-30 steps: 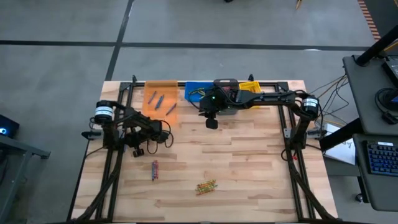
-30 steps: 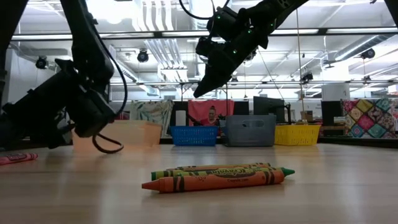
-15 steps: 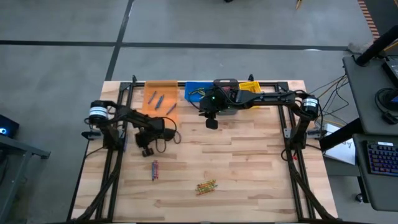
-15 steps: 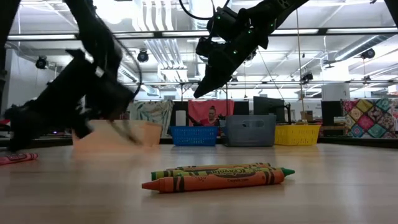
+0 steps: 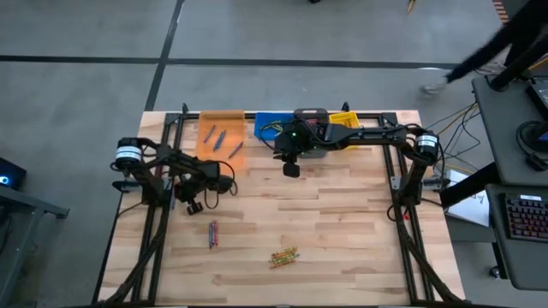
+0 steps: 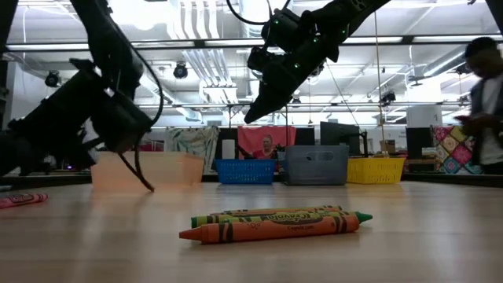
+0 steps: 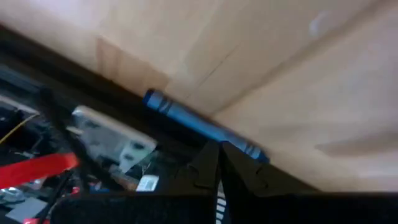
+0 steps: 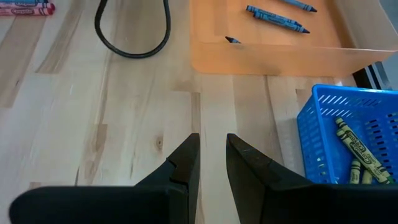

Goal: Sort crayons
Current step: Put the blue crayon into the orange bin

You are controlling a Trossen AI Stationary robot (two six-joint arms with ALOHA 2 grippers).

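My left gripper (image 5: 190, 204) hovers over the table's left part, shut on a blue crayon (image 7: 199, 123). My right gripper (image 5: 291, 168) hangs above the table's far middle, in front of the bins, narrowly open and empty (image 8: 211, 149). A red and blue bunch of crayons (image 5: 213, 232) lies on the table at the near left. A green and orange bunch (image 5: 284, 256) lies near the front middle and also shows in the low view (image 6: 275, 222). Blue crayons (image 8: 277, 17) lie in the orange bin (image 5: 223, 137). Green-yellow crayons (image 8: 354, 149) lie in the blue bin (image 5: 272, 127). My left gripper pinches the blue crayon between its two fingertips (image 7: 208, 163), nearer one end (image 7: 249, 149) than the other. The fingers lie across the crayon, and its longer part (image 7: 171, 111) sticks out to one side.
A grey bin (image 6: 317, 164) and a yellow bin (image 5: 344, 120) stand beside the blue one along the far edge. Dark frame rails (image 5: 163, 222) run along the table's left and right sides. A black cable loop (image 8: 132, 31) hangs from my left arm. A person (image 6: 483, 102) stands in the room beyond.
My left gripper has swung a little toward the table's right edge, dipping, then back toward the left edge and up. A person has come into view in the room at the right.
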